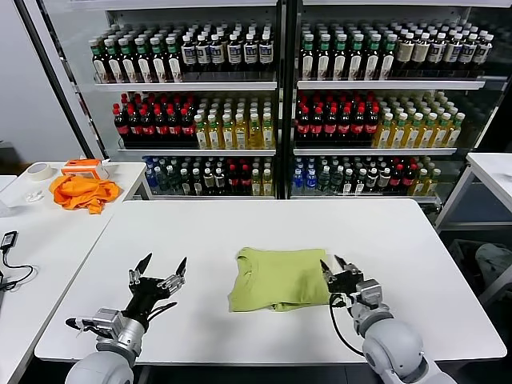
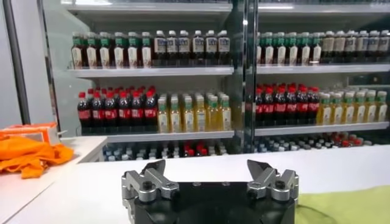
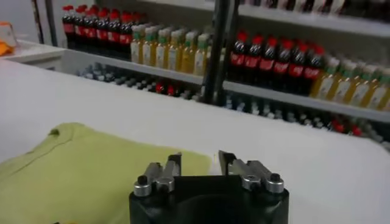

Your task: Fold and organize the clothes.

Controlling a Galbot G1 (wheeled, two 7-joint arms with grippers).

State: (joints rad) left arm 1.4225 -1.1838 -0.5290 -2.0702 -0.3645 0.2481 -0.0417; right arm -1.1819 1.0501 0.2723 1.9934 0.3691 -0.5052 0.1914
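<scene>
Lying folded on the table point(image 1: 400, 240), the T-shirt point(image 1: 280, 276) is near the empty, part-open right claw point(image 1: 334, 266).

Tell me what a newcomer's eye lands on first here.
A folded lime-green T-shirt lies mid-table, the right claw open at its edge. Behind stands a glass-fronted cooler packed with bottled drinks. The left claw hovers open beside the shirt, and an orange garment sits on the side table.

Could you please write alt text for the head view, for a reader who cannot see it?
A folded lime-green T-shirt lies on a white table, the right gripper open at its edge and the left gripper open, apart from it. Behind stand drink coolers.
</scene>
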